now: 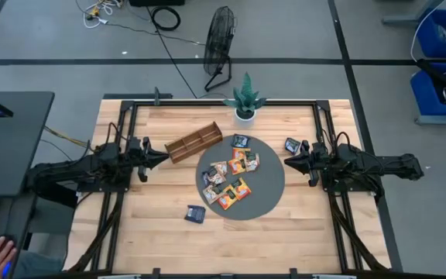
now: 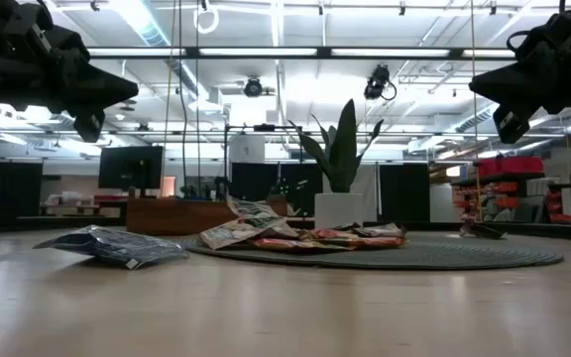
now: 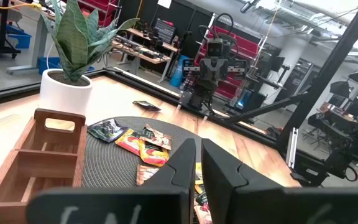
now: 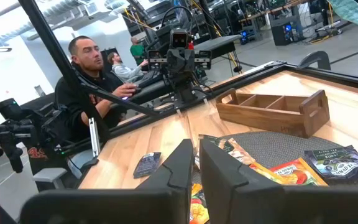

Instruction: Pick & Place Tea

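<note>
Tea sachets (image 1: 231,180) heaped mid-mat (image 1: 273,198) (two off-mat) | both arms' fingers (image 3: 194,165) pressed together, flanking

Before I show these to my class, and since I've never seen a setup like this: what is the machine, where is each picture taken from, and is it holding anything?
It is a robot with two dark arms at a wooden table. One picture looks straight down, one looks level across the tabletop, and two come from cameras on the arms' wrists. The left hand and the right hand hang above the table's sides, both shut and holding nothing. Between them lies a round grey mat with most of the tea sachets piled on it. One dark sachet lies off the mat, another near the right hand. A wooden tray with compartments and a potted plant stand behind the mat.
</note>
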Tool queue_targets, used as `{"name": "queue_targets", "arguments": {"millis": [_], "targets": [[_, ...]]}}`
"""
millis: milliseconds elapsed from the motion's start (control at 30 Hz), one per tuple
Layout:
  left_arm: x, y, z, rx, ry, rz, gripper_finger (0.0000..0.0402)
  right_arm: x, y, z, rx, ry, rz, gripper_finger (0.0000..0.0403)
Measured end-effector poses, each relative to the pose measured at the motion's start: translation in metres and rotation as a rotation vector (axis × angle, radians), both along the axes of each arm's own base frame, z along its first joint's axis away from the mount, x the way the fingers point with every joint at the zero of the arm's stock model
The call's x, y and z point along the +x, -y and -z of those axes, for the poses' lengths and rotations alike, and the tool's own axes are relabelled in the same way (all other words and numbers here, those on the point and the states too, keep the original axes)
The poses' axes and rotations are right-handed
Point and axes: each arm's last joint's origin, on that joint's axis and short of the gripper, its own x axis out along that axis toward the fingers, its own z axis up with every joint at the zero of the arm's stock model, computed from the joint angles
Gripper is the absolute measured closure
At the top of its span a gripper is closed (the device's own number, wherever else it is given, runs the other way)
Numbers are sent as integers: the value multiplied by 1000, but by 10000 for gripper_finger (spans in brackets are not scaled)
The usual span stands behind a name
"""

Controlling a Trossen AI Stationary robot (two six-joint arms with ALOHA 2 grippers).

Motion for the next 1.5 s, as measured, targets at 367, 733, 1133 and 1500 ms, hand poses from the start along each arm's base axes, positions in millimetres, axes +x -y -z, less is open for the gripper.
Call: {"name": "queue_targets", "arguments": {"millis": [367, 733, 1133, 1500], "targets": [[0, 0, 0, 0, 0, 0, 372, 0, 0, 0, 0, 0, 0, 366], [0, 0, 0, 1, 0, 0, 372, 0, 0, 0, 0, 0, 0, 366], [0, 0, -2, 232, -19, -26, 372, 0, 0, 0, 0, 0, 0, 366], [0, 0, -2, 227, -18, -26, 372, 0, 0, 0, 0, 0, 0, 366]]}}
